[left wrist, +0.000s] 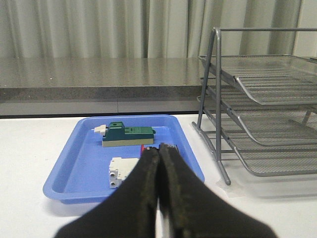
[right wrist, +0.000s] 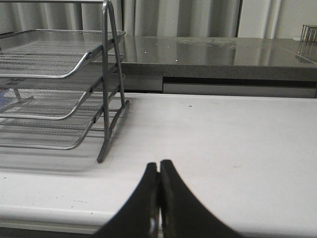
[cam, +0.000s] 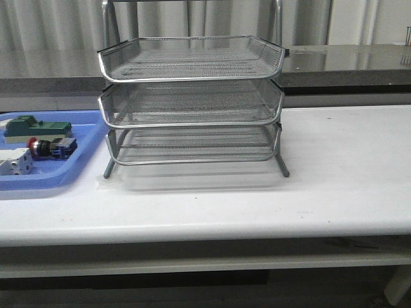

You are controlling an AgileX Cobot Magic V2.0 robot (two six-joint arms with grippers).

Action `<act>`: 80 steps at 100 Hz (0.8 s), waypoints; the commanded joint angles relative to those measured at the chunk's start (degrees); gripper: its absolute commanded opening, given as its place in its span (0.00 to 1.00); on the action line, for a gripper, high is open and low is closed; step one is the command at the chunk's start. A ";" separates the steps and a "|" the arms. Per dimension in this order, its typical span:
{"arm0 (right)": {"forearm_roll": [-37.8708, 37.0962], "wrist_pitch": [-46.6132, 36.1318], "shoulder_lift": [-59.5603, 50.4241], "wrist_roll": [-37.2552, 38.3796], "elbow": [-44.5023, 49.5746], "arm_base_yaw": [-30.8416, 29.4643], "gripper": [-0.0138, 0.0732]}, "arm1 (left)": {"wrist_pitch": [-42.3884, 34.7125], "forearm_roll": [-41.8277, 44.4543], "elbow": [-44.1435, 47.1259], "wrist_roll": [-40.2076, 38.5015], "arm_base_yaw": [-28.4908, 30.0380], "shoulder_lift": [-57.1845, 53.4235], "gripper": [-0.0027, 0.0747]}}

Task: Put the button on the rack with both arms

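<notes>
Nothing is placed yet: the small red-headed push-button switch is lying in the flat blue plastic tray on the white bench, left of the silver wire-mesh three-tier rack. The left claw and right claw are sitting pressed closed, gripping nothing. Picking up, handing over and racking all appear to be waiting.

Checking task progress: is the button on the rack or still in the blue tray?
In the tray. The button lies on its side in the blue tray; the rack tiers look empty.
</notes>
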 commanded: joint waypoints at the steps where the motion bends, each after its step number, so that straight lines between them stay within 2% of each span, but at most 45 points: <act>1: -0.22 -5.47 -0.70 -0.17 -0.90 -0.40 0.08 | -4.50 -0.26 2.62 -0.54 0.12 -2.02 0.01; 17: -0.01 -10.27 -0.70 -0.11 -0.95 -0.40 0.08 | -4.50 -0.26 2.62 -0.54 0.12 -2.02 0.01; 27: 4.11 -9.48 -0.70 -0.06 -1.80 -0.40 0.08 | -4.50 -0.26 2.62 -0.54 0.12 -2.02 0.01; 46: 13.75 0.36 -0.53 -0.06 -7.90 -0.40 0.08 | -4.50 -0.26 2.62 -0.54 0.12 -2.02 0.01; 61: 14.88 11.23 3.60 -0.06 -15.19 -0.40 0.08 | -4.50 -0.26 2.62 -0.54 0.12 -2.02 0.01; 80: 16.33 21.83 17.11 -0.06 -25.86 -0.40 0.08 | -4.50 -0.26 2.62 -0.54 0.12 -2.02 0.01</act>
